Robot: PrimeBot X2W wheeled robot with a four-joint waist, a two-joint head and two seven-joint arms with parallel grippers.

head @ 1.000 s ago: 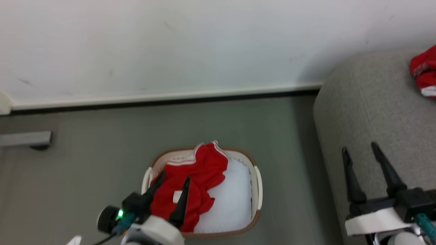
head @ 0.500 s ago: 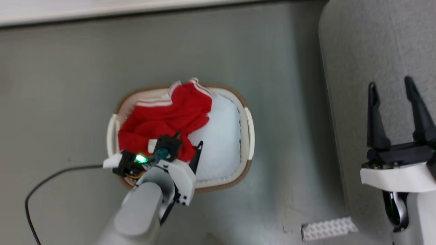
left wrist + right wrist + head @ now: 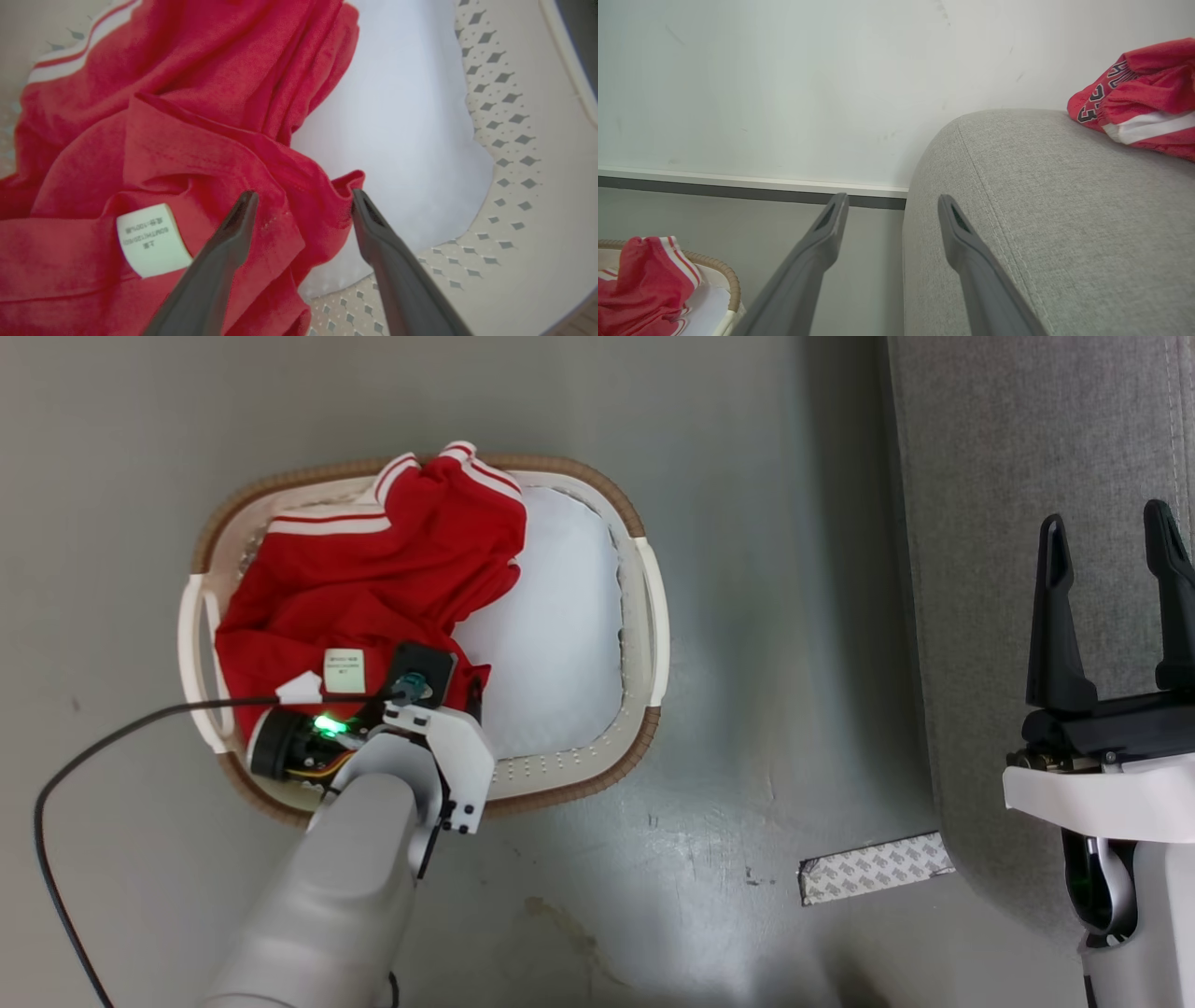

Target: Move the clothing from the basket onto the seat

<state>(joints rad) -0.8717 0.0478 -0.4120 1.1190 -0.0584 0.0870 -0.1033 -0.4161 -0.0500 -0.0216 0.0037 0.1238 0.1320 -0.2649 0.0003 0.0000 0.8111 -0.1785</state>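
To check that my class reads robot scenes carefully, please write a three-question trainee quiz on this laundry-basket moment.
1. True or false: the left end effector is shut on the bright red sports jersey.
2. What else lies inside the oval cream plastic basket? A. a flat white pad B. a blue towel C. a shoe
3. Where does the second red garment lie?
Key: 1 false: its fingers stand open around a fold. 2 A. 3 on the large grey fabric sofa.
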